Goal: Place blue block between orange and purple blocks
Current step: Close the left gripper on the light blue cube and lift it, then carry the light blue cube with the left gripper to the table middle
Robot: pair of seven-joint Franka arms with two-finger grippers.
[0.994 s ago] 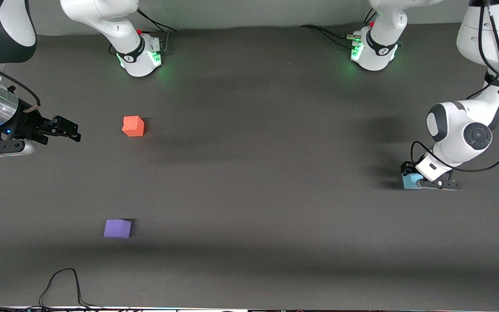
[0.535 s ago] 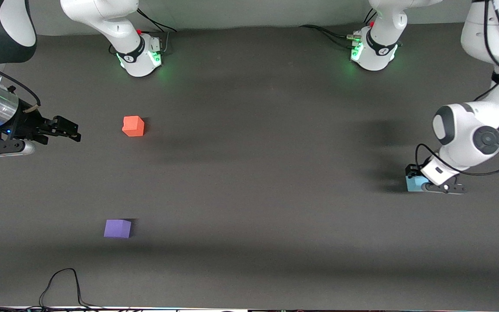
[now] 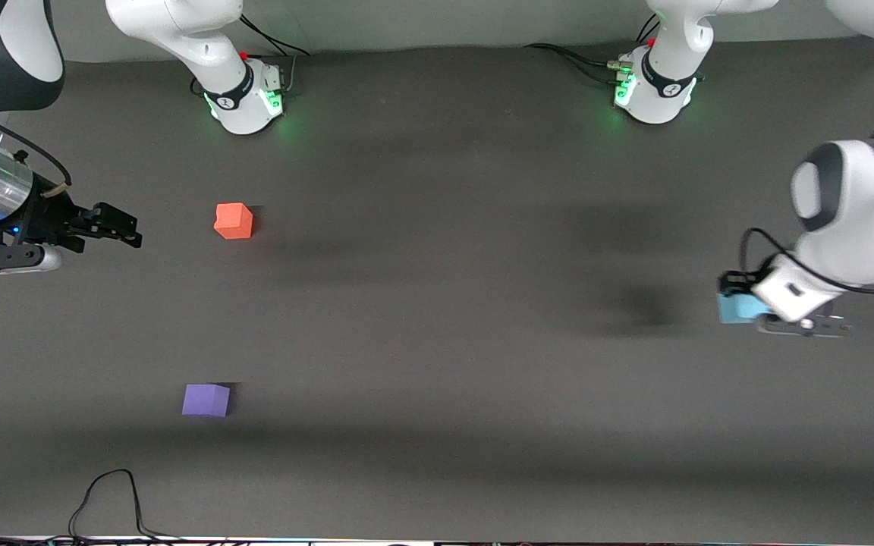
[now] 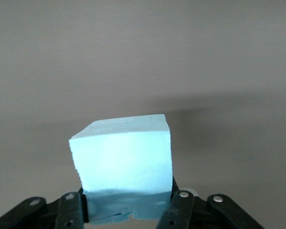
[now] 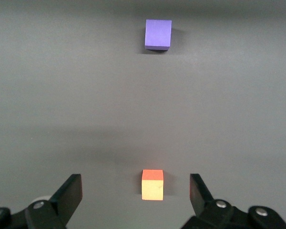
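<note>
One blue block [image 3: 737,307] is clamped in the left claw [image 3: 740,303], lifted off the worktop [image 3: 437,341] near the left arm's end, with its shadow cast on the dark surface beneath. It is a pale sky-blue cube with a matte, slightly rough face; in the left wrist view the block [image 4: 124,167] fills the gap between the two black fingers [image 4: 71,210], which press against its lower sides, so the left claw [image 4: 126,212] is closed tight on it. The lower edge of the cube looks a little ragged where the fingers grip it.

Well apart from it, toward the right arm's end, sit the orange block [image 3: 234,221] and the purple block [image 3: 205,400]. The purple one lies nearer the front camera than the orange one, with bare worktop between them.

The right claw [image 3: 114,226] waits above the worktop at that end, its fingers spread wide and holding nothing. In the right wrist view the claw [image 5: 136,193] frames the orange block [image 5: 152,184] between its open fingers, though the block lies on the surface below them and is not touched; the purple block [image 5: 158,34] is farther off.

Much of the left claw is hidden under the arm's white wrist in the front view.
</note>
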